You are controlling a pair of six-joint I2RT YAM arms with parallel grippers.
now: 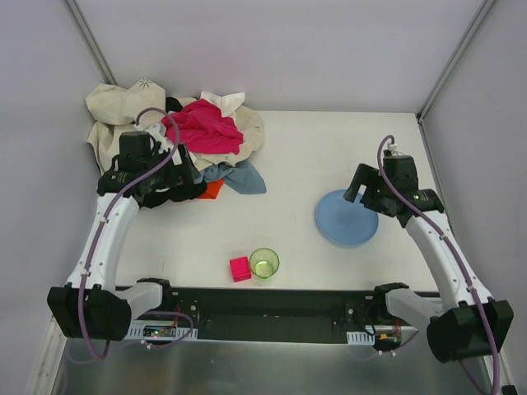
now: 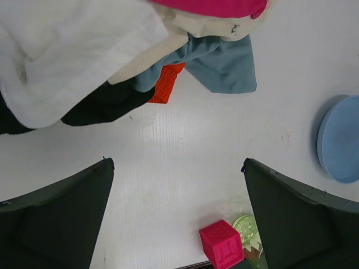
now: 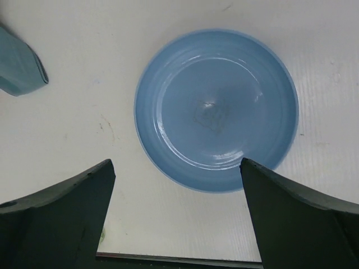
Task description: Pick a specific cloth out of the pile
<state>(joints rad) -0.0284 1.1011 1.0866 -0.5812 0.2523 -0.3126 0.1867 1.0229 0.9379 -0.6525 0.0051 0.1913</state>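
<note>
The pile (image 1: 115, 111) lies at the back left: a beige sheet with white, black, grey-blue (image 1: 243, 175) and magenta-pink (image 1: 202, 127) pieces. Only a small patch of the orange-red cloth (image 1: 213, 189) sticks out from under its near edge. In the left wrist view the cloth (image 2: 165, 84) peeks out between black fabric and the grey-blue cloth (image 2: 224, 61). No drawstring shows. My left gripper (image 1: 177, 179) hovers at the pile's near edge, open and empty (image 2: 176, 162), with bare table between its fingers. My right gripper (image 1: 362, 193) is open and empty (image 3: 177, 162) over the back part of the plate.
A blue plate (image 1: 347, 217) lies at the right and also shows in both wrist views (image 3: 216, 109) (image 2: 339, 140). A pink cube (image 1: 240, 268) and a green cup (image 1: 264, 262) stand near the front edge, and both show in the left wrist view (image 2: 221, 244) (image 2: 247, 227). Walls enclose the table.
</note>
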